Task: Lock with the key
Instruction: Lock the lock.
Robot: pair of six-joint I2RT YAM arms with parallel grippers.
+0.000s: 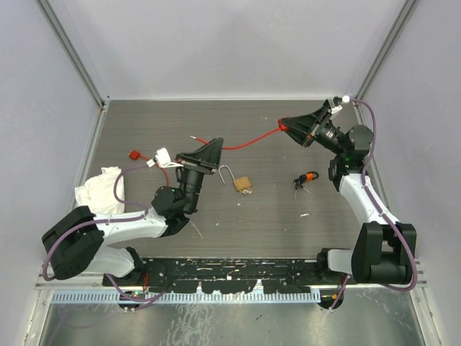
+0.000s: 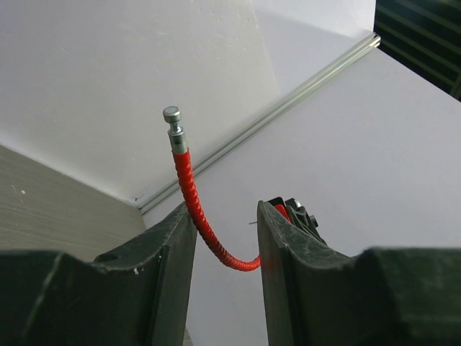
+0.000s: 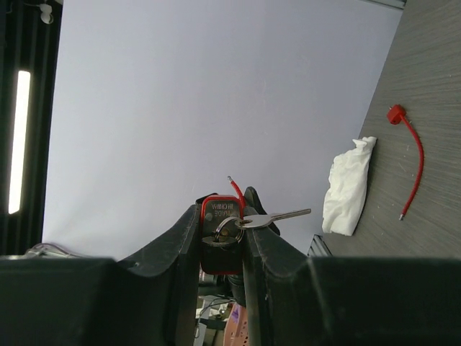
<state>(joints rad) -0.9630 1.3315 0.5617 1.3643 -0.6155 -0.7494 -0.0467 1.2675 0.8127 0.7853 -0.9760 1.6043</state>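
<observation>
Right hand aloft, red cable lock's head between fingers.

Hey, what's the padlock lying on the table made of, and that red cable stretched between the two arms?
The padlock body looks like brass: yellowish with a dull shine. Its hoop looks like bright steel. The cable appears plastic-coated: glossy red with spiral ribbing, ending in a silvery metal tip. Its core isn't visible.

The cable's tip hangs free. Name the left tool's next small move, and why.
Probably close the left tool on the red cable: it runs through the open gap, metal tip free, while the right tool clamps the red lock bearing a key.
</observation>
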